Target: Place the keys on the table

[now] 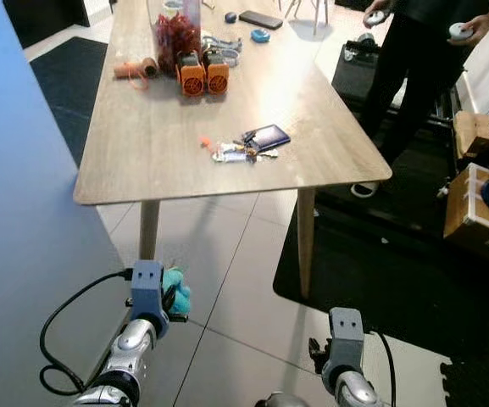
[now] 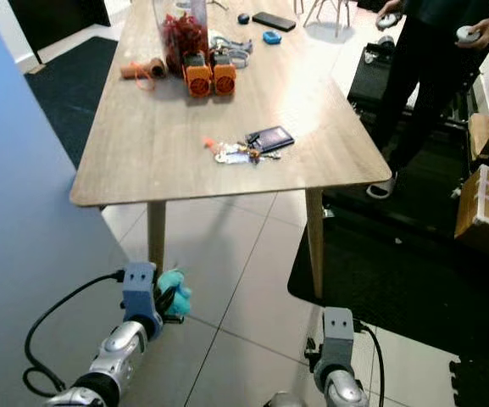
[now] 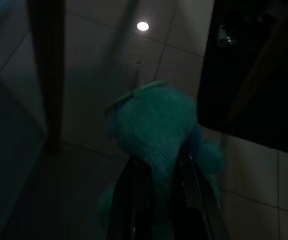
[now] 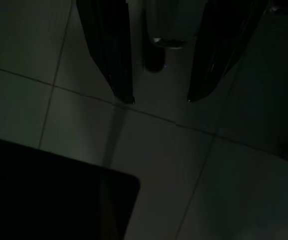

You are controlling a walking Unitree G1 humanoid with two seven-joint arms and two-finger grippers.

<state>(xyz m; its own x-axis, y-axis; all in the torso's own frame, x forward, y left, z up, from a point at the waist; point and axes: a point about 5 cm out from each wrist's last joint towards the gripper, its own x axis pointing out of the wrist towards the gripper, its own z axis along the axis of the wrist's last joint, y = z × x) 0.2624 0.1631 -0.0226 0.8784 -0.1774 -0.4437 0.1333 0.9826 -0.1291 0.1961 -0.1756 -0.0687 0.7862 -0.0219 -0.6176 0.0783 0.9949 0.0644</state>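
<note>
Left gripper (image 1: 176,298): low, close in, over the tiled floor (image 1: 236,280); fingers (image 3: 134,200) closed around a fluffy teal toy (image 3: 156,127), clearest in the left wrist view.
Right gripper (image 4: 156,97): low, beside the right leg, hanging idle above the tiles; fingers spread apart with nothing between them.
Black mat (image 1: 371,280): on the floor to the right, beyond the right gripper, under the table's right front leg.
Table (image 1: 142,161): wooden, ahead, long side running away; front edge well clear of both arms.
Other keys: lying flat on the tabletop near the front right, a bunch with an orange tag to the left, touching or just beside a dark card holder (image 1: 267,136).
Farther along the top: two orange reels (image 1: 203,78), a clear jar of red pieces (image 1: 175,34), a spool of twine (image 1: 134,68), a phone (image 1: 260,19) near the far end.
Person (image 1: 422,59): standing right of the table, dark clothes, a small round object in each hand.
Progress: keys to be placed seemingly still in the left grip, so placement not yet done; still to go to the table and set them down. Teal toy in the left grip seemingly the keychain of these keys.
</note>
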